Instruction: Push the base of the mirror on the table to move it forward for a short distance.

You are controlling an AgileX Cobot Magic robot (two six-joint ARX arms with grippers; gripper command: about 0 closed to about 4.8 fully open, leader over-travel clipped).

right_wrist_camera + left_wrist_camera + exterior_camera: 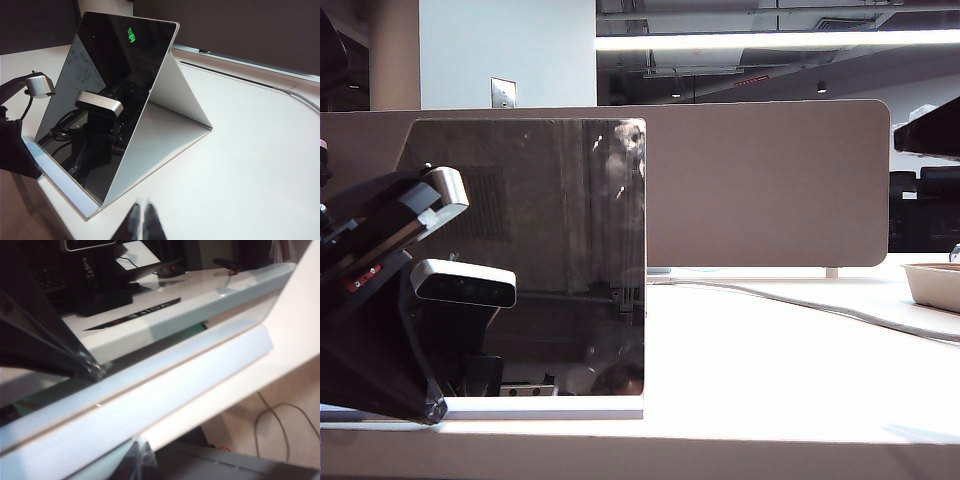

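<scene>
Nearest the exterior camera, my left arm (380, 290) slopes down to the table's (770, 370) front edge, its tip meeting the left end of the base (560, 407). My left gripper (141, 456) shows only as a blurred pair of tips close together in the left wrist view, just beside the white base slab (165, 385); it is closed on nothing. I judge it is set low there so that force goes into the slab and not the glass, which could tip the panel.

Mirror (535, 250): upright-leaning dark panel at the front left of the tabletop, its base along the front edge, its folded white stand (172, 110) propping it from behind.

My right gripper (141, 222) hovers apart from the mirror, off the base's free corner, fingertips nearly together and holding nothing; presumably kept clear as an observer.

Behind the table stands a grey-brown divider (770, 180); a cable (800, 300) and a tray (932, 283) lie toward the right edge, clear of the pushing path.
</scene>
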